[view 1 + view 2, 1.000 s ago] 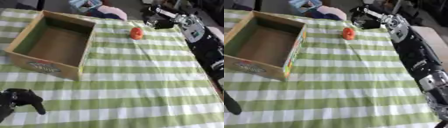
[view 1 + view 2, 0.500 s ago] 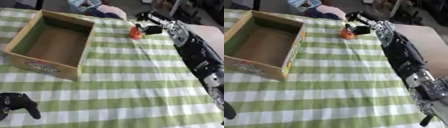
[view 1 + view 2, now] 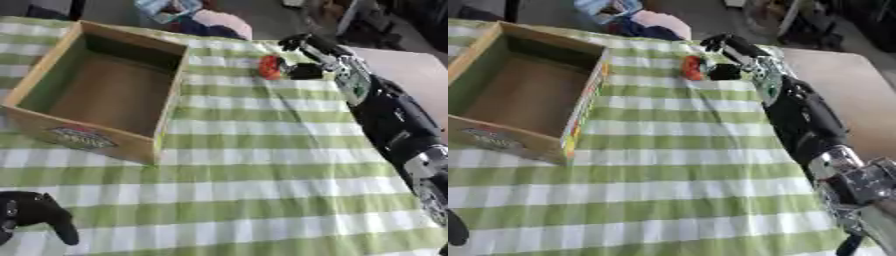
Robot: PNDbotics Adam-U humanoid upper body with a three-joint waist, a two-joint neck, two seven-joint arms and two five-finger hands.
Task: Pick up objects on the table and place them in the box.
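A small red-orange round object (image 3: 269, 67) lies on the green checked cloth near the table's far edge. My right hand (image 3: 304, 56) reaches in from the right and sits right beside it. The thumb is against the object's right side, and the fingers (image 3: 719, 41) stretch above and behind it, not closed round it. To the left stands the open cardboard box (image 3: 166, 107) with nothing in it. My left hand (image 3: 31, 212) hovers at the lower left corner, holding nothing.
The checked tablecloth (image 3: 262, 185) covers the table. Its right edge runs under my right arm (image 3: 802, 115). Past the far edge lie a bundle of pink and blue cloth (image 3: 201, 17) and dark clutter.
My right hand has come leftward from beside the object until thumb and fingers flank it. The box and object stay in place.
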